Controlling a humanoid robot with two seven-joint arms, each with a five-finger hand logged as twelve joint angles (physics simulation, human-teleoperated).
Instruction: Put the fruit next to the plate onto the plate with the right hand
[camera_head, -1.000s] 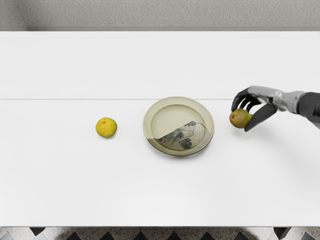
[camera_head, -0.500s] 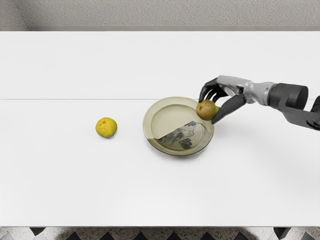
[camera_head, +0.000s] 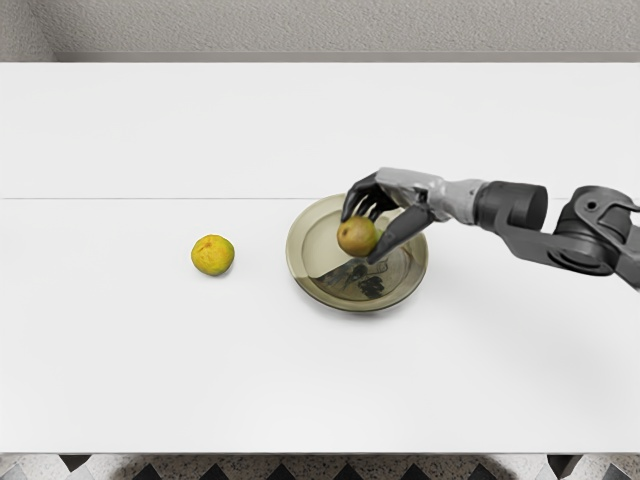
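Right hand (camera_head: 385, 203): closed on the brown-green fruit (camera_head: 356, 237). My thumb (camera_head: 396, 230) presses its wrist-side flank and my other fingers (camera_head: 357, 199) curl over its top and far side. The grip is narrow and there is no gap around the fruit.

Directly below my fingertips is the plate (camera_head: 305, 262), which is round and olive-beige, with a dark drawn pattern on the half nearest the table's front edge. The held fruit is over the plate's inner area, inside the rim. I cannot tell whether it touches the plate's surface or hangs just above it.

Behind my wrist, my forearm (camera_head: 510, 205) runs back to the frame's right edge, above the white table (camera_head: 300, 380).

Ahead of my fingertips, past the plate's opposite rim and well apart from it, a yellow-orange fruit (camera_head: 213, 254) lies on the table.

Farthest from my hand, a grey wall (camera_head: 300, 25) stands beyond the table's back edge.
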